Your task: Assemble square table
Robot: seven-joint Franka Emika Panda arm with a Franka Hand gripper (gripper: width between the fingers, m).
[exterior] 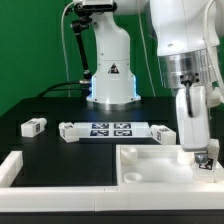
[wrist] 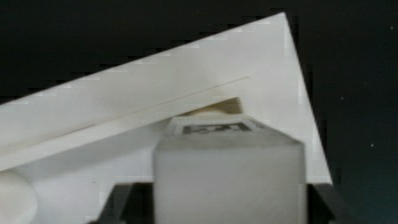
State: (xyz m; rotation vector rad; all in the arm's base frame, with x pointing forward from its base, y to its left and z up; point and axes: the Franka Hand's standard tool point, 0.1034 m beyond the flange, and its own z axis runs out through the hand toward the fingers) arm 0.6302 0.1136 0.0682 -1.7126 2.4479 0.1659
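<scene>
The white square tabletop (exterior: 150,160) lies at the front of the exterior view's right, and one of its corners fills the wrist view (wrist: 160,100). My gripper (exterior: 203,150) hangs over the tabletop's right end. It is shut on a short white blocky leg (exterior: 208,158) with a tag on it. In the wrist view the leg (wrist: 222,165) stands upright between my dark fingers (wrist: 128,203), and my gripper (wrist: 222,208) holds it just above the tabletop's corner. Whether the leg touches the tabletop I cannot tell.
A loose tagged leg (exterior: 33,126) lies at the exterior view's left. Two more white legs (exterior: 68,131) (exterior: 162,133) lie at the ends of the marker board (exterior: 110,129). A low white border bar (exterior: 10,170) runs along the front left. The robot base (exterior: 110,75) stands behind.
</scene>
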